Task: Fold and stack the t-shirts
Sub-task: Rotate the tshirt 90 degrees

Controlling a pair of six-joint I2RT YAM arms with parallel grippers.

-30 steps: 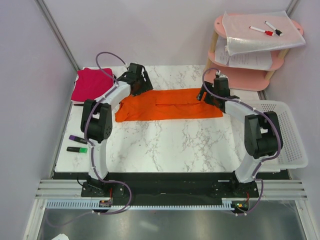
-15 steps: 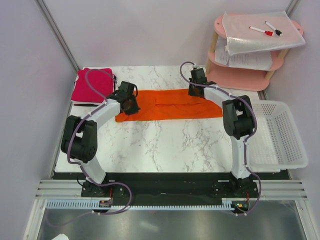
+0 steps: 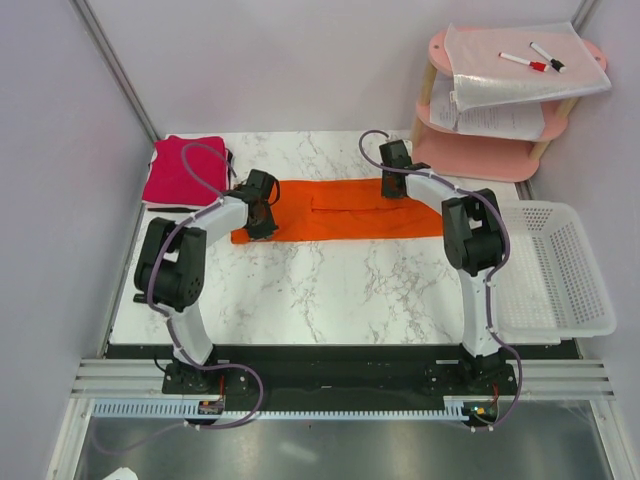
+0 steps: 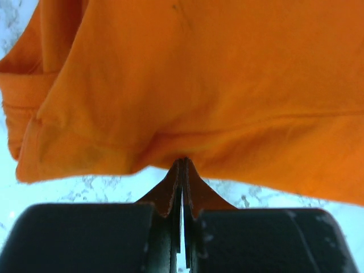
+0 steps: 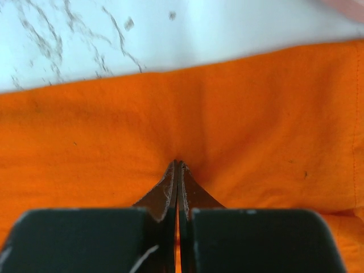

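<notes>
An orange t-shirt (image 3: 340,215) lies as a long flat strip across the back half of the marble table (image 3: 330,290). My left gripper (image 3: 262,222) stands at the strip's left part, near its front edge. In the left wrist view it (image 4: 182,161) is shut, pinching the hem of the orange cloth (image 4: 227,74), which puckers toward the tips. My right gripper (image 3: 392,188) is at the far edge, right of the middle. In the right wrist view it (image 5: 177,163) is shut on a pinch of the orange cloth (image 5: 114,131). A folded pink t-shirt (image 3: 180,170) lies at the back left corner.
A white plastic basket (image 3: 560,215) stands on the table's right side. A pink three-tier shelf (image 3: 520,160) with papers and markers is at the back right. Grey walls close in the left and the back.
Both grippers have shut on the orange cloth. The left arm came from the shirt's far left end to its near edge. The right arm shifted a little left along the far edge.
</notes>
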